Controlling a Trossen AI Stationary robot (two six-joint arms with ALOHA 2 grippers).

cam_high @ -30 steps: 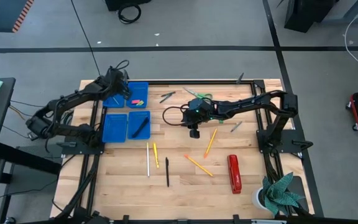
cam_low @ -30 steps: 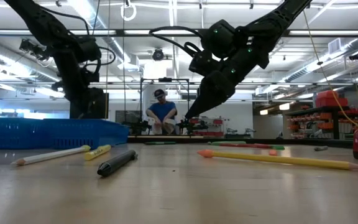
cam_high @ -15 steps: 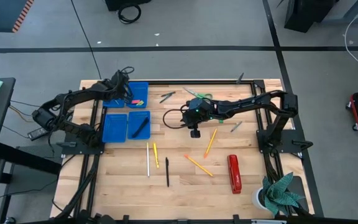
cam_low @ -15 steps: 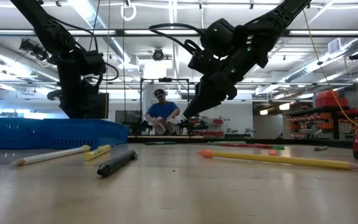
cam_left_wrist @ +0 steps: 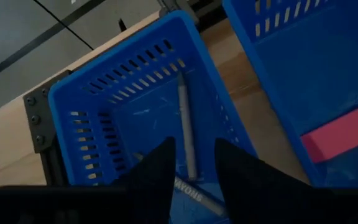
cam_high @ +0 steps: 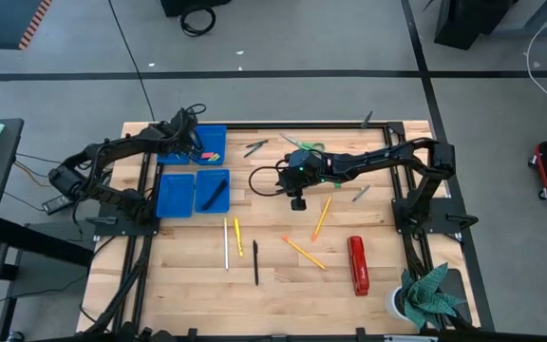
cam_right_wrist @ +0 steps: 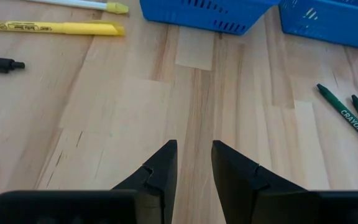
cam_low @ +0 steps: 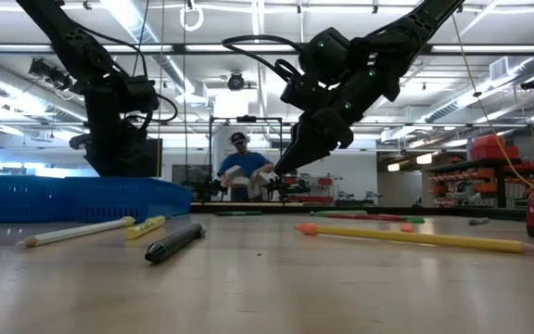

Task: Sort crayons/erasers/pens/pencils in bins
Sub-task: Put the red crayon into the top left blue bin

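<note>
Four blue bins stand at the far left [cam_high: 176, 193]. One holds pink and yellow erasers [cam_high: 211, 152], another a black pen [cam_high: 215, 193]. My left gripper [cam_left_wrist: 194, 168] hovers open and empty over the far-left bin [cam_left_wrist: 104, 118], where a grey stick [cam_left_wrist: 185, 124] and a crayon [cam_left_wrist: 191, 191] lie. My right gripper [cam_high: 297, 201] hangs open and empty above bare wood at mid-table. A white pencil [cam_high: 225, 242], a yellow highlighter [cam_high: 238, 236], a black pen [cam_high: 255, 263] and orange pencils [cam_high: 304, 252] lie flat nearer the front. Two green crayons [cam_right_wrist: 347, 115] lie on the wood.
A red stapler [cam_high: 357, 266] lies at the near right, green-handled scissors [cam_high: 302, 144] and the green crayons at the far middle. A potted plant [cam_high: 430, 294] stands at the near right corner. A person [cam_low: 239, 172] stands beyond the table.
My left gripper has moved down a little above the far-left bin, then kept still. The person behind the table has moved their arms.
</note>
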